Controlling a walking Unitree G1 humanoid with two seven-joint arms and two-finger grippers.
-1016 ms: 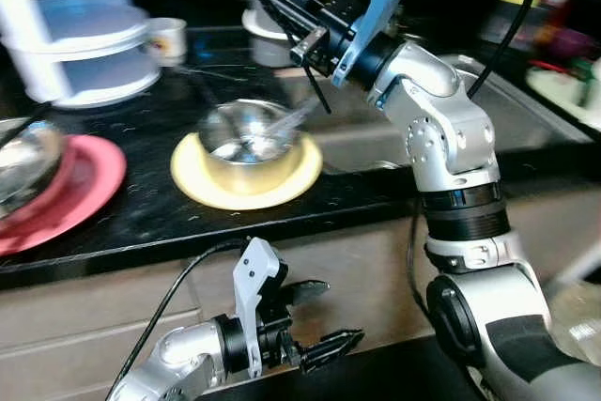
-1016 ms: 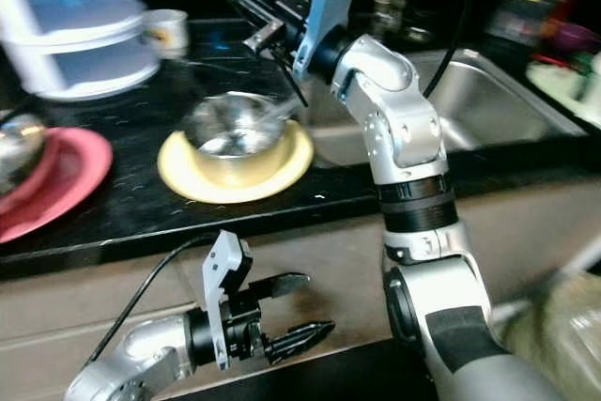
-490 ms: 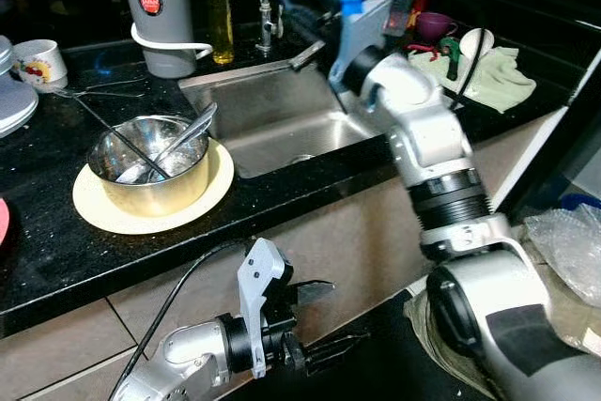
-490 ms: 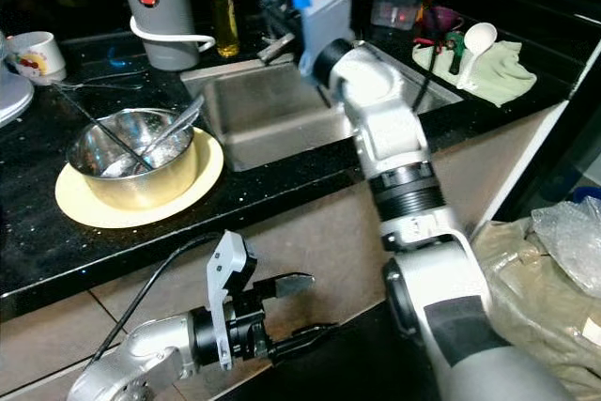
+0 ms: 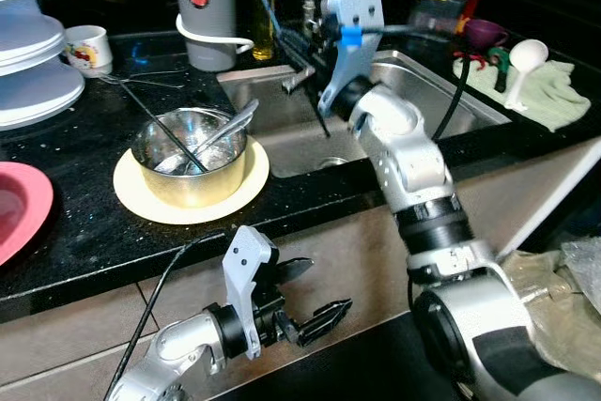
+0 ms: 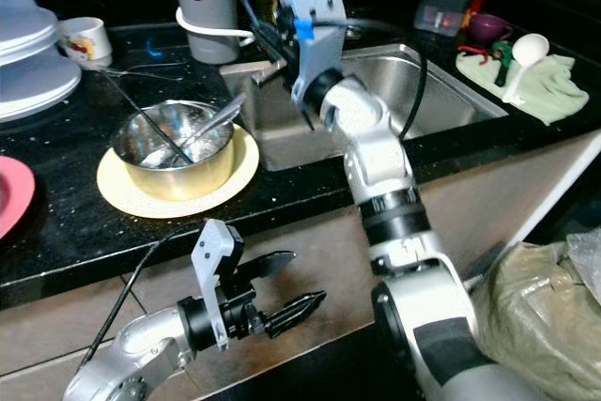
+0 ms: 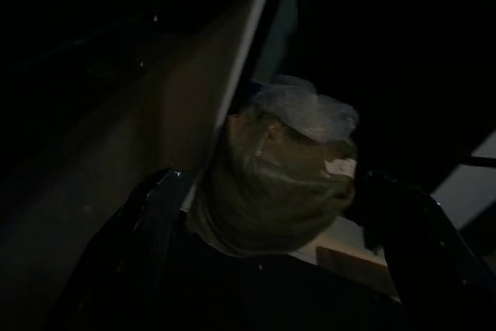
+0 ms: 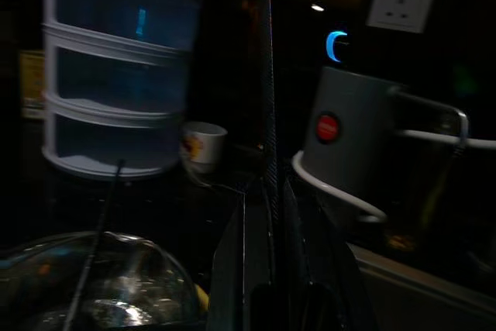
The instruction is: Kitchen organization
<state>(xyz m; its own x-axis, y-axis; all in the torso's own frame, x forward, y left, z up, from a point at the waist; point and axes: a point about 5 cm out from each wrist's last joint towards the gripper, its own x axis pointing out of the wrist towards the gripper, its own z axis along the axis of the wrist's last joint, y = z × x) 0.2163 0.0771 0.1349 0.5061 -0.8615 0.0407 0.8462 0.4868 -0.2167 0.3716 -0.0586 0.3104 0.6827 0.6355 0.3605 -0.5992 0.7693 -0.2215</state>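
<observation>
We see our silver right arm raised, its black-fingered right gripper (image 5: pixel 293 55) pressed closed, while our left gripper (image 5: pixel 315 300) hangs low, fingers spread, on its bent silver arm.

My two arms are silver-grey rounded metal segments with black ribbed joint bands. Each wrist carries a pale grey angular camera bracket (image 5: pixel 246 269), a thin black cable (image 5: pixel 155 302) trailing from it. A strip of blue tape (image 5: pixel 350 37) marks my right bracket.
</observation>
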